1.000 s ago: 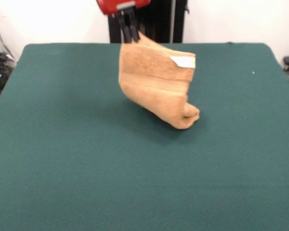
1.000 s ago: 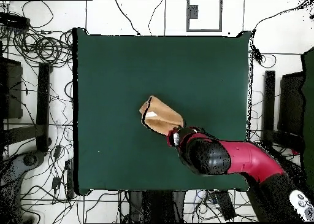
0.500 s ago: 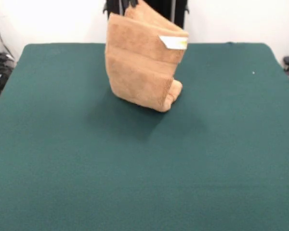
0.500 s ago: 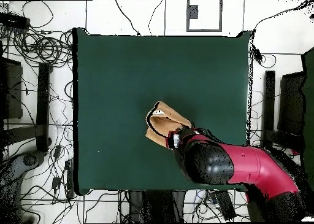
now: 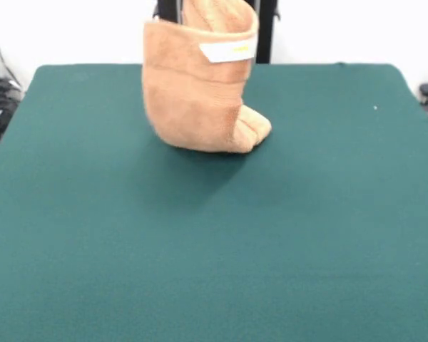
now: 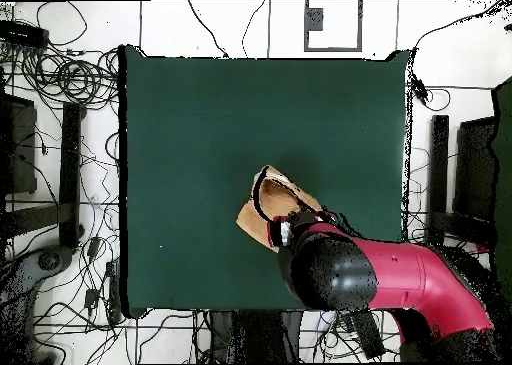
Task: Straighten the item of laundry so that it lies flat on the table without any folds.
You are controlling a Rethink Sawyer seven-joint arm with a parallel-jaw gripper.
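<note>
Front view: towel (image 5: 196, 89) hanging, prob. folded

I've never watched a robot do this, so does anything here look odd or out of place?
Only the towel: it hangs doubled over above the green table, its lower end bunched, white label showing, rather than lying flat. Nothing looks spilled or damaged.

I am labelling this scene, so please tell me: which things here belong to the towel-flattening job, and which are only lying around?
Belong to the job:
- orange-tan towel, hanging bunched, with its lower end on or near the table
- green table
- robot arm above the towel

Only lying around:
- tangled cables on the floor beside the table
</note>
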